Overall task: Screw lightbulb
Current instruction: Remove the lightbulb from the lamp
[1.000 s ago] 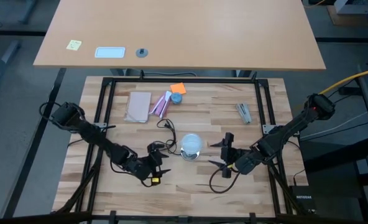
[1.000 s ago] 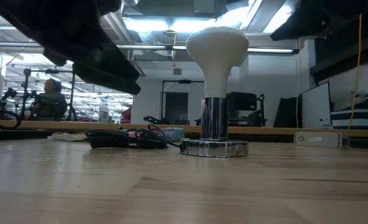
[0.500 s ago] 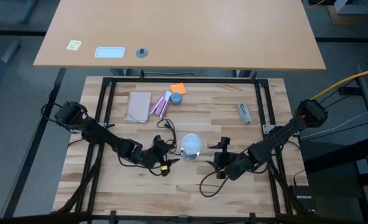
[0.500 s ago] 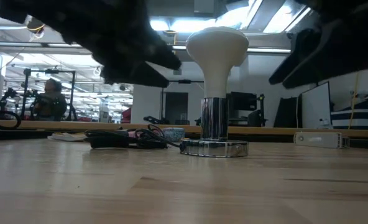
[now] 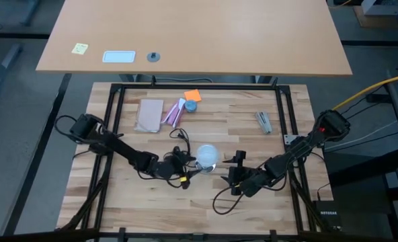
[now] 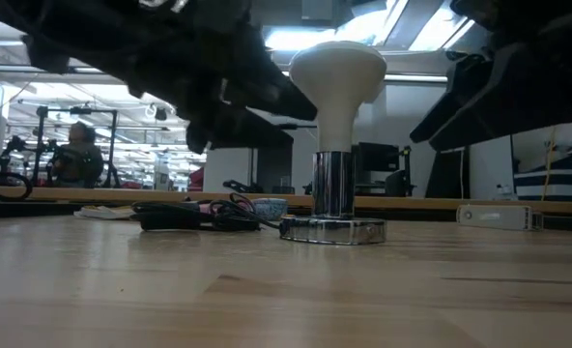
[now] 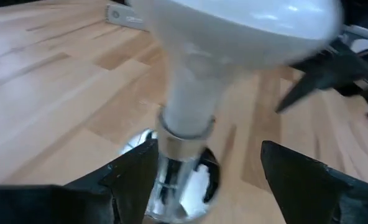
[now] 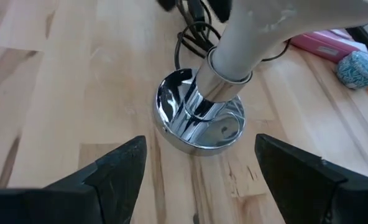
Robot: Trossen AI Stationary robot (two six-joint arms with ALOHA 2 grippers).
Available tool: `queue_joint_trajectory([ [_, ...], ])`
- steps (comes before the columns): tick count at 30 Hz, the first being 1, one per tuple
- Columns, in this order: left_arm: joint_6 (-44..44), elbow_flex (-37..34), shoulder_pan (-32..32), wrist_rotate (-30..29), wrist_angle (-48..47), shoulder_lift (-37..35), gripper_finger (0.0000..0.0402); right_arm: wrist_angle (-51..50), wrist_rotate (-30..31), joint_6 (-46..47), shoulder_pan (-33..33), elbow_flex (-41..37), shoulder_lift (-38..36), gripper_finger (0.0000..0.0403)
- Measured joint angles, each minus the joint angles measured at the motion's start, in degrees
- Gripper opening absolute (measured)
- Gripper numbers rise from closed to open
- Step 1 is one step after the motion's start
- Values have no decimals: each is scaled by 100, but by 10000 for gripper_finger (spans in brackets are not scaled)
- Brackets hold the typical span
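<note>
Table [image 5: 253, 195]: a pale wooden top inside a dark frame, seen whole from above, with both arms reaching in from the left and right sides.
Left arm [image 5: 118, 149]: runs from the left edge toward the centre, low over the wood.
Right arm [image 5: 300, 149]: runs from the right edge toward the centre, also low.
Left gripper [image 5: 183, 171]: just left of the lightbulb; its 2 fingers [image 7: 131, 174] stand spread apart on either side of the bulb's neck, released, touching nothing.
Right gripper [image 5: 234, 168]: just right of the socket; its 2 fingers [image 8: 125, 165] are splayed wide with the chrome base between them at a gap, released, grasping nothing.
Lightbulb [image 6: 336, 87]: near the table's centre, between the 2 grippers; long axis vertical, round white globe pointing up, narrow neck pointing down into the socket.
Socket [image 6: 332, 208]: a chrome sleeve on a round mirrored disc, flat on the wood, holding the bulb's neck.
Cord [image 5: 180, 138]: thin and dark, coiled just left of the socket.
Pink packet [image 5: 173, 113]: on the far left part of the table, well apart from the bulb.
</note>
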Motion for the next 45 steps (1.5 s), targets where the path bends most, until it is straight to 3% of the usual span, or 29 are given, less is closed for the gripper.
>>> queue_joint_trajectory([
  [5, -145, -2, -346, -40, -518, -261, 236, 3, -163, -4, 7, 2, -49, 305],
  [10, -954, -2, -912, -373, -2456, -1145, 196, -9, -379, -101, 7, 2, -119, 305],
  [15, -2250, -2, -1575, -850, -4594, -2176, 168, -20, -574, -111, 7, 2, -123, 305],
  [19, -3840, -14, -2208, -1378, -5826, -2393, 157, 61, -582, -109, 7, 2, -123, 305],
  [21, -4634, -215, -2515, -2032, -5742, -2240, 155, 88, -581, -109, 4, 2, -123, 305],
  [24, -5443, -649, -2756, -3401, -4828, -1748, 156, 168, -525, -113, 0, 2, -123, 305],
  [27, -5588, -886, -2573, -4887, -3353, -1022, 155, 170, -525, -111, 0, 2, -123, 305],
  [29, -5401, -903, -2277, -5369, -2558, -509, 153, 174, -521, -111, 2, 2, -123, 305],
  [34, -5590, -844, -1551, -5064, -1457, 441, 147, 188, -519, -111, 2, 2, -123, 305],
  [39, -6282, -831, -1130, -4479, -1335, 574, 155, 200, -517, -111, 1, 2, -123, 305],
  [45, -5039, -826, -872, -3086, -1099, 359, 194, 196, -366, -113, 2, 2, -123, 305],
])
